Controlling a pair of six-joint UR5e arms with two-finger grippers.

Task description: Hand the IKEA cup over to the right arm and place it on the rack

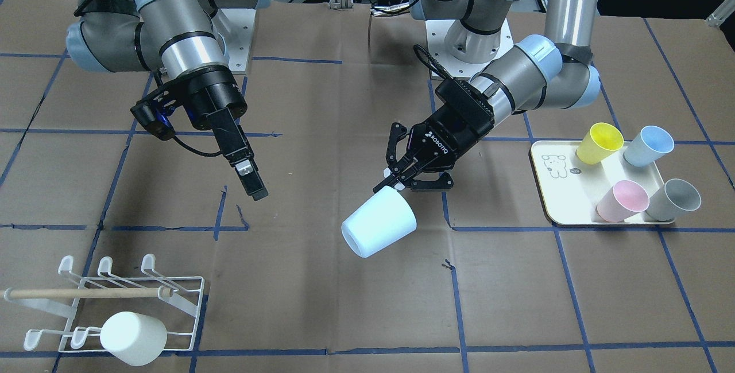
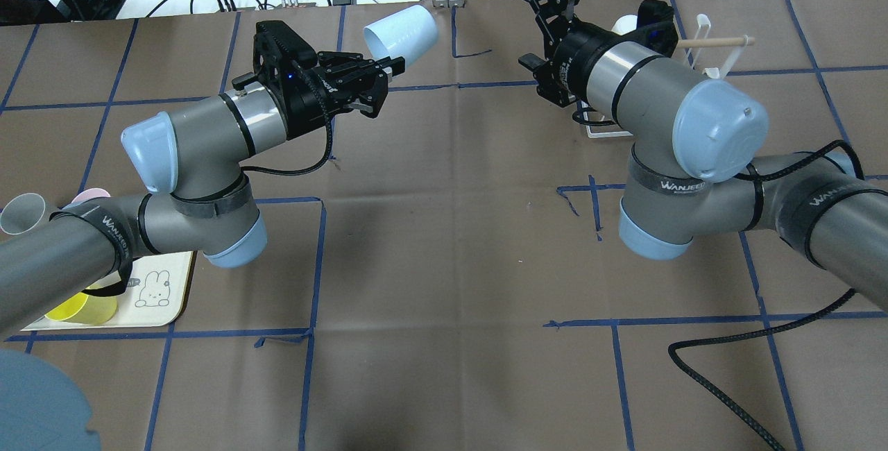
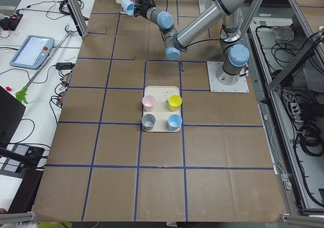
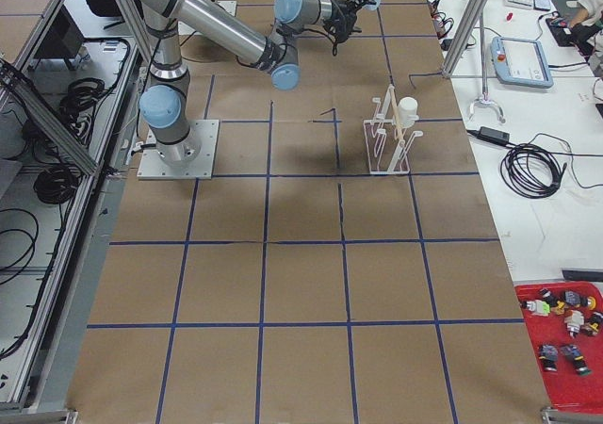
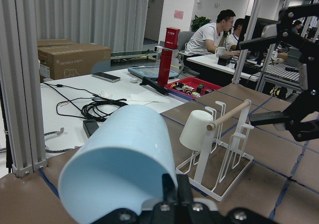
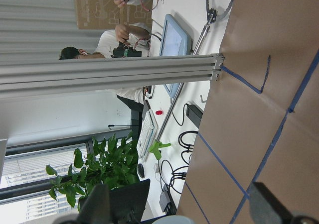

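My left gripper (image 1: 395, 183) is shut on the rim of a light-blue cup (image 1: 379, 221) and holds it tilted on its side above the table's middle. The cup also shows in the overhead view (image 2: 402, 33) and fills the lower left of the left wrist view (image 5: 119, 169). My right gripper (image 1: 252, 181) is open and empty, hanging apart from the cup on the rack's side; its two fingertips (image 6: 94, 206) stand far apart in the right wrist view. The white wire rack (image 1: 172, 304) with a wooden dowel stands at the table's far edge. A white cup (image 1: 133, 338) hangs on it.
A cream tray (image 1: 565, 195) on my left side holds a yellow cup (image 1: 599, 142), a blue cup (image 1: 649, 146), a pink cup (image 1: 621, 201) and a grey cup (image 1: 673, 199). In the overhead view my right arm hides most of the rack (image 2: 714, 55). Operators sit beyond the table.
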